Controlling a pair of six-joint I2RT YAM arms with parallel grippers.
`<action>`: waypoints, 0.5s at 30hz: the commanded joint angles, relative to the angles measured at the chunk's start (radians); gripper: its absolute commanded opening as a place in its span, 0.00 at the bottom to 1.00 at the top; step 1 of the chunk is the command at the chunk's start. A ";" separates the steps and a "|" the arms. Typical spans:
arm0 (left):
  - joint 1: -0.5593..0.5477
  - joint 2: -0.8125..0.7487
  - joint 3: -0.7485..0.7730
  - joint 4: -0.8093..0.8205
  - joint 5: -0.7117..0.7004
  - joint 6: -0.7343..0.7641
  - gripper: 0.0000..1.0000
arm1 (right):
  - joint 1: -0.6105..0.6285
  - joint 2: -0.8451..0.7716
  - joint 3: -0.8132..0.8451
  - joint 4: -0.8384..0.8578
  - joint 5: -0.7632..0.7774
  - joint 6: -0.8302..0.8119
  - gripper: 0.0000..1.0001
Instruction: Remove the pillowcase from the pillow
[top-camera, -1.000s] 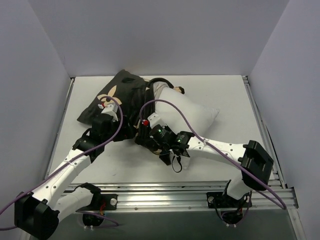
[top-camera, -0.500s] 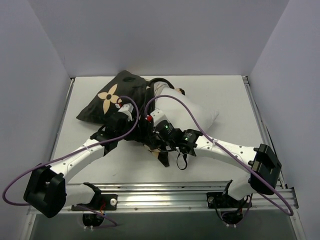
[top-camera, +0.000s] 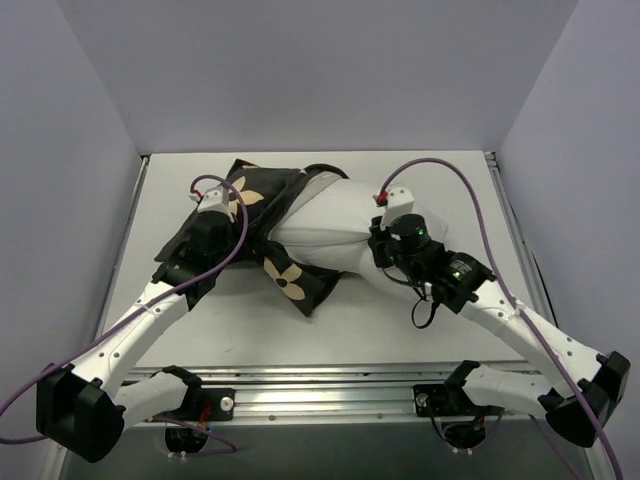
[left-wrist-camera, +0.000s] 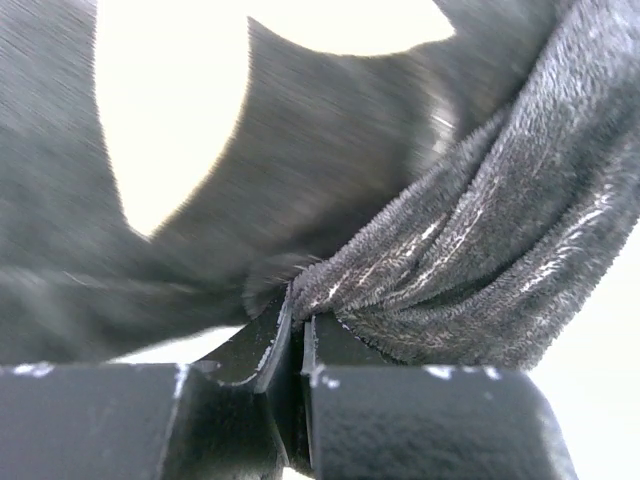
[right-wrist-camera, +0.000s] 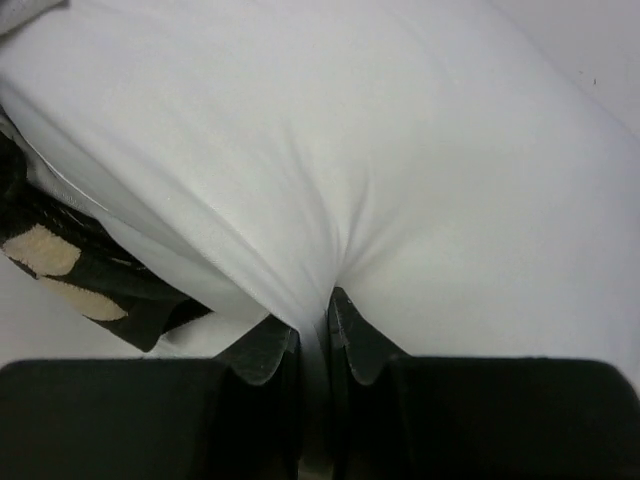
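Observation:
The black pillowcase (top-camera: 262, 198) with tan flower prints lies bunched at the left of the table, still wrapped round the left end of the white pillow (top-camera: 330, 220). My left gripper (top-camera: 222, 203) sits on the bunched cloth. In the left wrist view it (left-wrist-camera: 298, 320) is shut on a fold of the velvety pillowcase (left-wrist-camera: 470, 270). My right gripper (top-camera: 380, 243) is at the pillow's right end. Seen from the right wrist, it (right-wrist-camera: 313, 315) is shut on a pinch of the pillow (right-wrist-camera: 380, 170), with a strip of pillowcase (right-wrist-camera: 70, 265) at the left.
Grey walls close in the table (top-camera: 430, 180) on three sides. A metal rail (top-camera: 330, 385) runs along the near edge by the arm bases. Purple cables (top-camera: 450, 170) loop above both wrists.
The left gripper has moved up onto the pillowcase and shut on it. The right gripper has pulled the pillow to the right, so more white pillow shows outside the case.

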 joint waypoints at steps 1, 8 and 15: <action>0.067 0.008 0.013 -0.087 -0.242 -0.014 0.02 | -0.103 -0.155 0.022 -0.079 0.051 0.052 0.00; 0.171 0.048 -0.079 0.025 -0.260 -0.161 0.02 | -0.191 -0.286 0.114 -0.194 -0.003 0.040 0.00; 0.172 0.064 -0.119 0.103 -0.020 -0.144 0.09 | -0.191 -0.303 0.041 -0.186 -0.414 -0.005 0.00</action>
